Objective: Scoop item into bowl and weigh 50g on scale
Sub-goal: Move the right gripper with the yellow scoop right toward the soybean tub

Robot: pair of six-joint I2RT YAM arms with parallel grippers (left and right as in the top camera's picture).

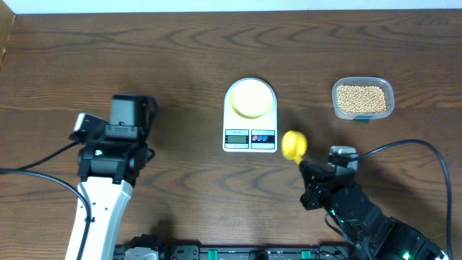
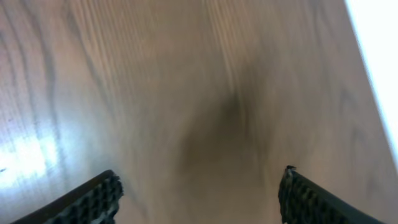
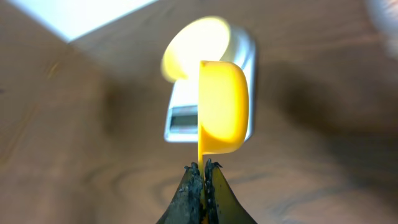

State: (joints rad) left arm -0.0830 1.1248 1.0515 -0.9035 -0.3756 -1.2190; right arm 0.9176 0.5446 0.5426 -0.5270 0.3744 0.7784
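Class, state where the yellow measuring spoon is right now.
Overhead, the yellow measuring spoon sits right of centre, clamped in the right gripper, beside the scale's front right corner.

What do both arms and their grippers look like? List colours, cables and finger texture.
The left arm has a white forearm link, a black wrist housing, a pale camera block and a thin black cable. The right arm is black, with a silver-grey camera block, small green lights and a looping black cable. Both the left gripper and the right gripper have black fingers with textured pads.

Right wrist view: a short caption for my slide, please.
The right end effector grips the yellow measuring spoon; scale with bowl beyond.
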